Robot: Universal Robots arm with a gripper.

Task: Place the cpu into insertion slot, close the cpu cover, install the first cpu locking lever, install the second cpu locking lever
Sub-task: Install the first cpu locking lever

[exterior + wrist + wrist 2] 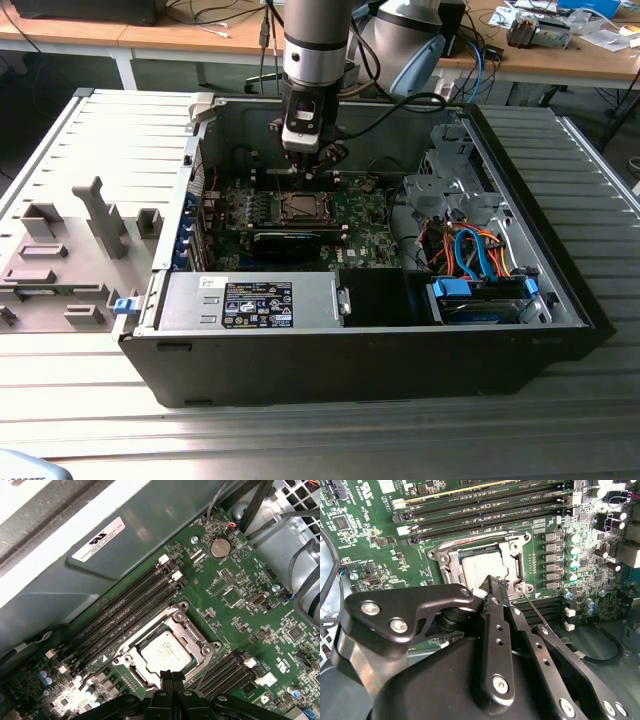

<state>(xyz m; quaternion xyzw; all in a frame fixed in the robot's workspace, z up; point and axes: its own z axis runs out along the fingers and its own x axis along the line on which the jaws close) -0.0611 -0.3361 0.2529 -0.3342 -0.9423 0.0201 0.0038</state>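
One cpu [161, 652] lies flat in the insertion slot [125, 659], its silvery top showing through the window of the cpu cover [192, 630], which is folded down over that slot. A thin locking lever [536, 614] slants out from the slot's corner. Above the slot's edge hangs the gripper [172, 675], fingers [495, 595] pressed together with nothing visible between them. Memory slots [125, 610] flank the slot.

I look into an open black computer case [380, 365] on a ribbed metal table [300, 435]. Its green circuit board [235, 585] carries long black memory slots [125, 612] and a coin battery [220, 546] near the board's edge. A grey power supply [250, 300] lies along the case wall nearest the exterior view, with orange and blue cables [470, 250] towards the corner at the exterior view's right. A grey tray [60, 260] with upright blocks lies outside the case's edge at the exterior view's left
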